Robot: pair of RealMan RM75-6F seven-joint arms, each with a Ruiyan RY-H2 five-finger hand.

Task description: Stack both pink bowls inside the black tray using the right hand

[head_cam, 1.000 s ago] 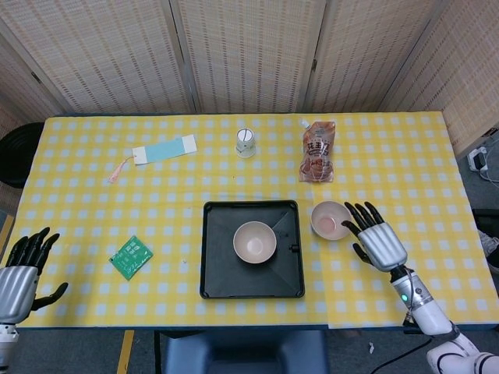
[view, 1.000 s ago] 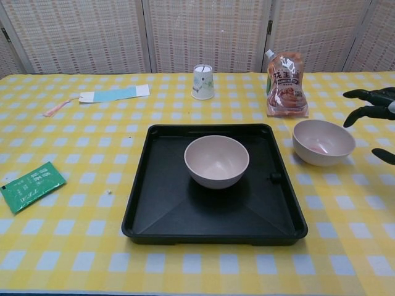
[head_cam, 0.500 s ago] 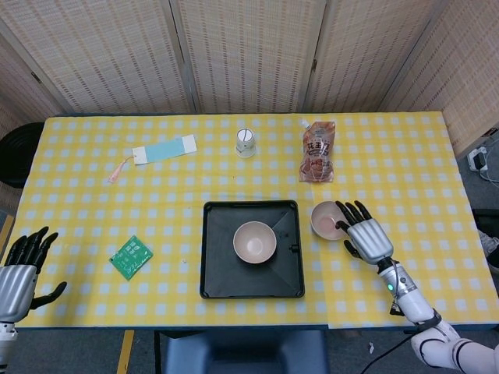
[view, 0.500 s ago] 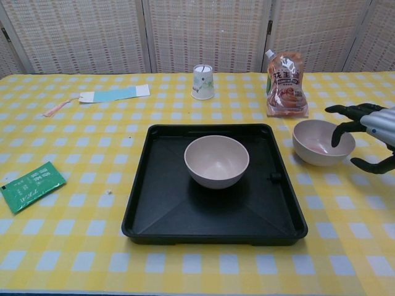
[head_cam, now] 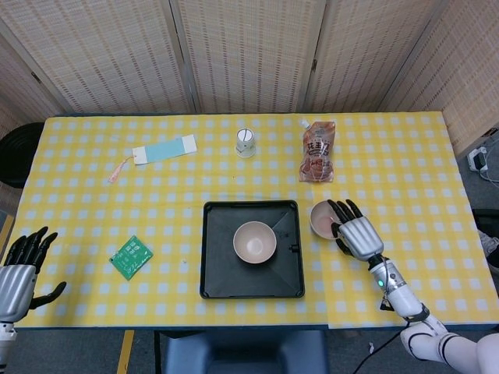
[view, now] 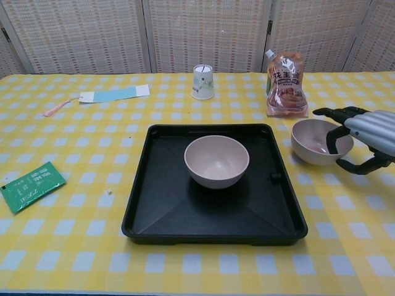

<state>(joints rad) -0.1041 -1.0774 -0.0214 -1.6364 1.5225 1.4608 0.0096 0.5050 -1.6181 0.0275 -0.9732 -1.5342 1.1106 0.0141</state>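
reaching over second pink bowl [view: 316,142] | right hand [view: 364,134] fingers curled around rim, closing on it

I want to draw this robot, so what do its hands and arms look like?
Both hands have shiny, ribbed silver backs and black fingers. The right hand sits on a slim silver-grey wrist with a small green light, leading to a white arm at the picture's edge. The left hand shows too; its arm is out of view.
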